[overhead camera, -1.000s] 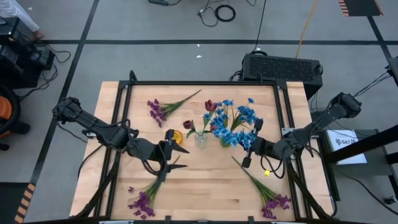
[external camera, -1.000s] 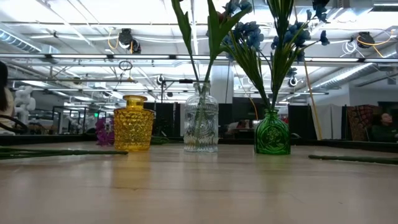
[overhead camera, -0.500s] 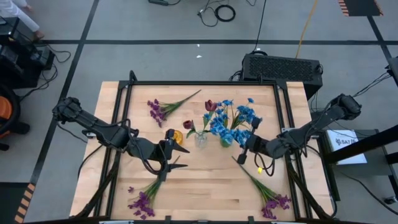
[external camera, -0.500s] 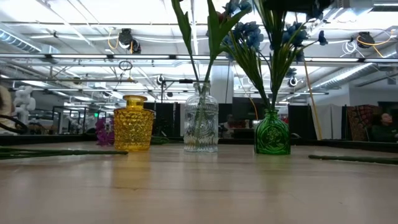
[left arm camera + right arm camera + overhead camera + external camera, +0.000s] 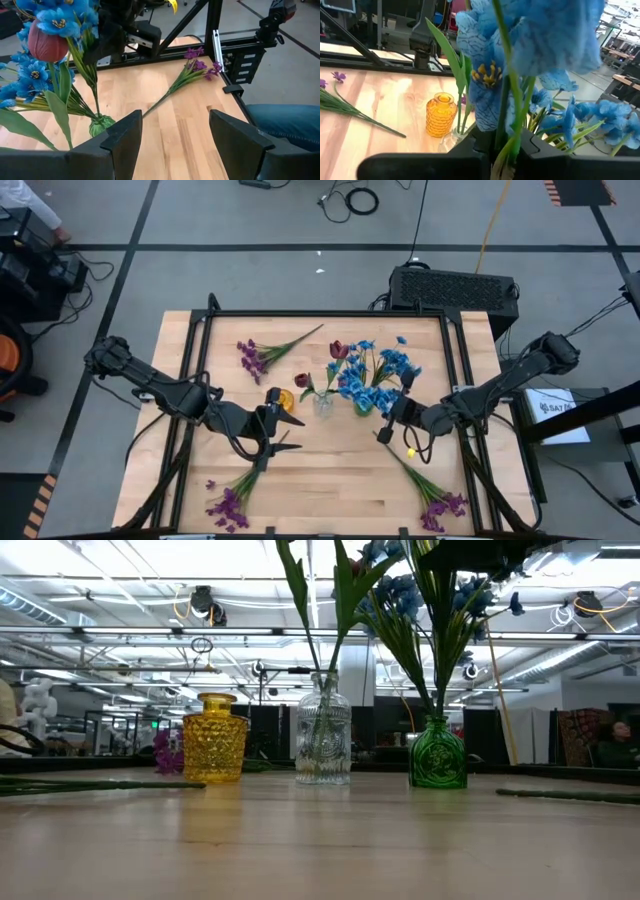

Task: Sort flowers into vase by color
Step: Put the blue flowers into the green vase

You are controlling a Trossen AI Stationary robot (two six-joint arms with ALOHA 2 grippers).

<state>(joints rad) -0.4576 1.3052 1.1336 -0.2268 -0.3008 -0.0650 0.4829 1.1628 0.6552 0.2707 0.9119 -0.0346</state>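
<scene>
Three vases stand mid-table: a yellow one (image 5: 283,399), a clear one (image 5: 323,404) with dark red blossoms (image 5: 338,350), and a green one (image 5: 362,406) holding blue flowers (image 5: 385,370). My right gripper (image 5: 389,417) hovers just right of the green vase, shut on a blue flower (image 5: 487,75) whose stem stands upright. The stem's lower end is hidden. My left gripper (image 5: 287,432) waits open near the yellow vase, with nothing between its fingers (image 5: 122,137). Purple flowers lie flat on the table at the far left (image 5: 262,352), near left (image 5: 230,500) and near right (image 5: 438,500). My right gripper pinches the blue flower's green stem (image 5: 509,131) between its two fingers, below the blossom. The fingers come nearly level from the table's right and lie across the stem. The flower stands upright in the hold, among the other blue blossoms.
A black frame (image 5: 330,313) runs round the table's far and side edges. Bare wood (image 5: 330,480) lies open toward the near edge, between the two near purple sprigs. The leaves and blossoms of the filled vases rise high above the table (image 5: 400,610).
My right gripper has moved toward the table's left and slightly down, carrying the upright blue flower closer to the green vase. In the low view its dark body has come in at the top, above that vase.
</scene>
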